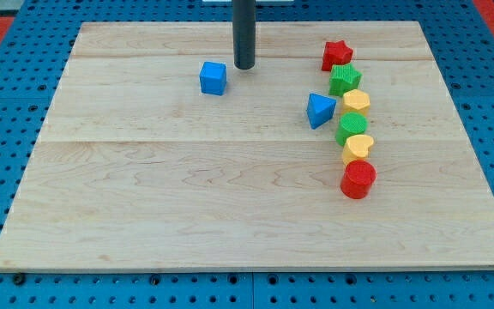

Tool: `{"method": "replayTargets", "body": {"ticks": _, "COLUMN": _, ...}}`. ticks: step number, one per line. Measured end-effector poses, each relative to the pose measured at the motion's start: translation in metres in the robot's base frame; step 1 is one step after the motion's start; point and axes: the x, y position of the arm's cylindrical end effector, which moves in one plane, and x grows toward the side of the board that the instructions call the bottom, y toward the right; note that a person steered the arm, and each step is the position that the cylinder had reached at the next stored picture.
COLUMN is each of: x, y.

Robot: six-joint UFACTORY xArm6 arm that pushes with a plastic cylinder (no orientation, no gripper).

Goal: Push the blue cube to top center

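Light is bright and even over the pale wooden board (230,189), with no glare. Shadows are soft and short, hugging each block's base. Focus is sharp from near edge to far; the board's edges show no obvious bending.

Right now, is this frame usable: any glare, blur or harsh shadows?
Camera view: even, soft lighting, no glare on the board; blue cube and my tip look sharp, with faint shadows only; the rod's top is cropped by the view's top.
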Motion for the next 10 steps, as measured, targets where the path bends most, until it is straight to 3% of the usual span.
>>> {"method": "replayTargets", "body": {"ticks": 3, "x": 0.058, "y": -0.015}}
{"method": "replayTargets", "body": {"ticks": 4, "x": 0.053, "y": -0.057}}
{"method": "replayTargets", "body": {"ticks": 6, "x": -0.008, "y": -0.07}}
{"method": "replayTargets", "body": {"ticks": 7, "x": 0.008, "y": -0.078}}
{"method": "replayTargets", "body": {"ticks": 8, "x": 0.025, "y": -0.131}}
{"method": "replayTargets", "body": {"ticks": 9, "x": -0.001, "y": -0.157}}
{"method": "replayTargets", "body": {"ticks": 10, "x": -0.031, "y": -0.111}}
